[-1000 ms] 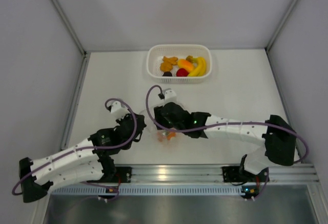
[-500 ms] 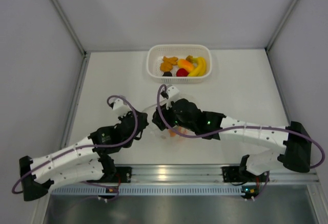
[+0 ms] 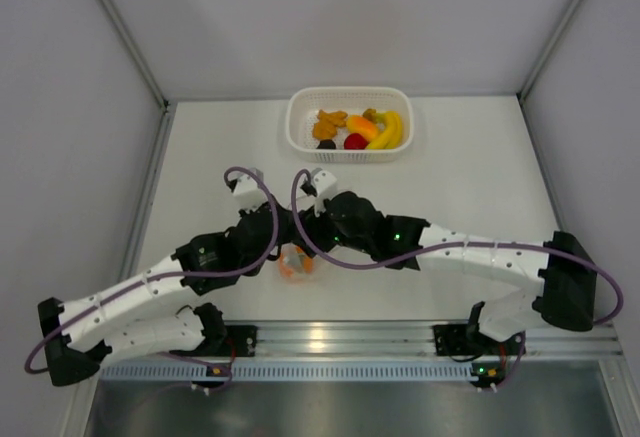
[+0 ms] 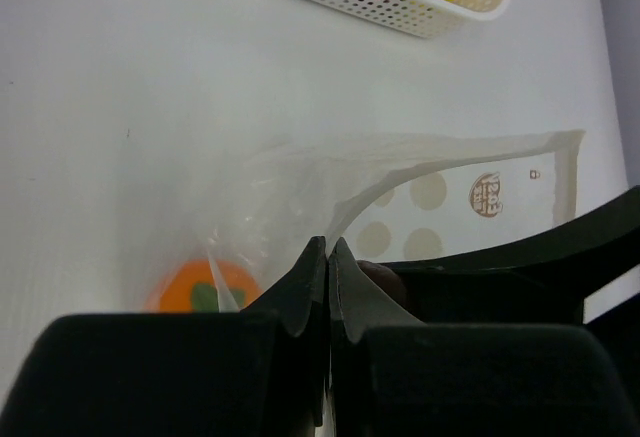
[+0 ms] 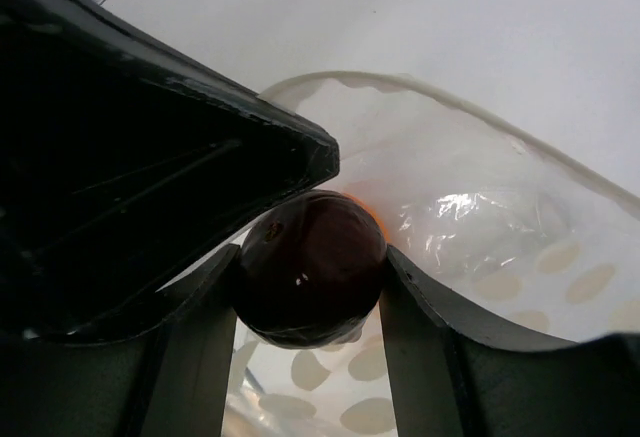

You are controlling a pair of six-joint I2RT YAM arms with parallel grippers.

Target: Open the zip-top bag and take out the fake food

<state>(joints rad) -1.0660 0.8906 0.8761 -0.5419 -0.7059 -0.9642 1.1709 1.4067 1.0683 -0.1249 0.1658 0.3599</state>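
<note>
While left gripper (image 4: 327, 257) is pinching tight on thin edge of zip-top bag (image 4: 430, 167), right gripper (image 5: 310, 277) is squeezing dark round piece (image 5: 312, 247) inside bag, high above table (image 3: 460, 177) middle; piece seeming light, smooth, slippy, needing hold round middle; bag soft, floppy

Bright, even and soft from overhead; only faint shadows in the top view. Hard glare on the metal rail (image 3: 320, 335) at the near edge. Almost washed out white across the table (image 4: 120, 77) in the left wrist view, blurred and black at the left gripper (image 4: 326, 247) up close. Small glints on the dark purple piece (image 5: 310, 267) and the zip-top bag (image 5: 480, 227).
</note>
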